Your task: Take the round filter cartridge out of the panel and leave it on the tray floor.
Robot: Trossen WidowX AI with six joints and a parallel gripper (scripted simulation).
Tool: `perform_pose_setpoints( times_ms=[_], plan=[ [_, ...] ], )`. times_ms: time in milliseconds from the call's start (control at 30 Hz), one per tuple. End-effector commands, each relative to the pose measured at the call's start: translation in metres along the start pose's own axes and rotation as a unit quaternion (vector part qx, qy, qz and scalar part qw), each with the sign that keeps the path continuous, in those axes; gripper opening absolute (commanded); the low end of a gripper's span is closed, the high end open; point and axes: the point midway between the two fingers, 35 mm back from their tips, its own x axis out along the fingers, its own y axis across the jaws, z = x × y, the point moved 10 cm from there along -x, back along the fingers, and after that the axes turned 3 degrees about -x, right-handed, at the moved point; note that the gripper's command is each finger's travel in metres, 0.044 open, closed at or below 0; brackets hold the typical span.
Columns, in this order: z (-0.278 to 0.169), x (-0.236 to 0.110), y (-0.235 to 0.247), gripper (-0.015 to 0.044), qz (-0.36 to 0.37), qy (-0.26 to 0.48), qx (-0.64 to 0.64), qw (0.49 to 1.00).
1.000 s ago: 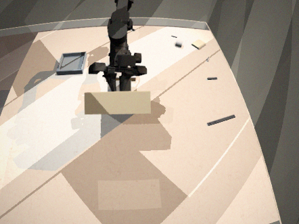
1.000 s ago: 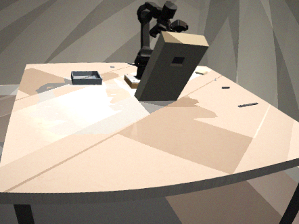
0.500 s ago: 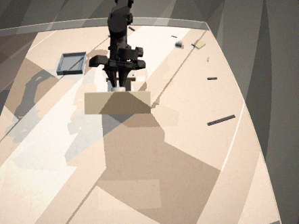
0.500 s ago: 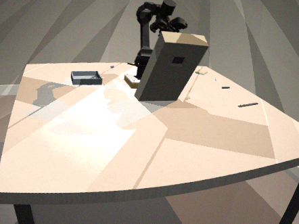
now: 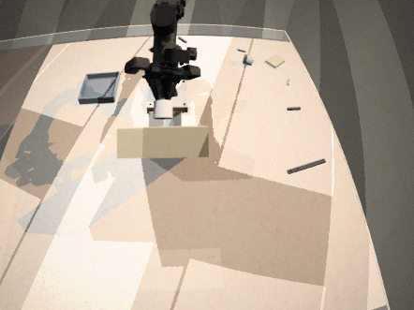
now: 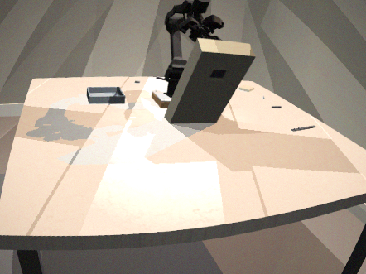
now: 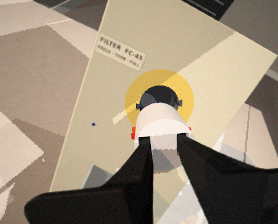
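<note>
The white round filter cartridge (image 5: 164,110) (image 7: 162,119) is out of the slanted beige service panel (image 5: 159,142) (image 6: 196,93) (image 7: 112,85), held in front of its face. The dark round opening (image 7: 159,94) inside the yellow ring (image 7: 131,95) shows beyond the cartridge in the wrist view. My gripper (image 5: 164,99) (image 7: 162,141) is shut on the cartridge at its near end; the slots are hidden by the fingers. The blue-grey tray (image 5: 96,102) (image 6: 108,100) stands on the table, left of the arm in the top and exterior views, and looks empty.
A low box with a light top (image 5: 183,104) (image 6: 161,97) lies near the arm's base. At the right are a long dark bar (image 5: 306,166) (image 6: 303,128), a short dark bar (image 5: 293,109) (image 6: 276,107), a pale square block (image 5: 274,61) (image 6: 246,88) and a small white cylinder (image 5: 248,60).
</note>
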Motion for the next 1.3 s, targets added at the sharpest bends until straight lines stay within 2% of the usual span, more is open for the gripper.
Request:
perform_pose_setpoints(
  times_ms=[0,567,700,1033,1267],
  plan=[
    [-0.009,0.0,0.006,0.0,0.0,-0.002,0.003,1.0],
    [-0.054,0.009,0.039,0.0,0.001,-0.001,0.003,1.0],
    [-0.049,0.008,0.035,0.0105,0.002,0.003,0.002,1.0],
    [-0.054,0.009,0.039,0.0107,0.001,-0.001,0.003,1.0],
    [-0.004,0.001,0.003,0.0107,0.0,-0.002,0.003,1.0]
  ],
)
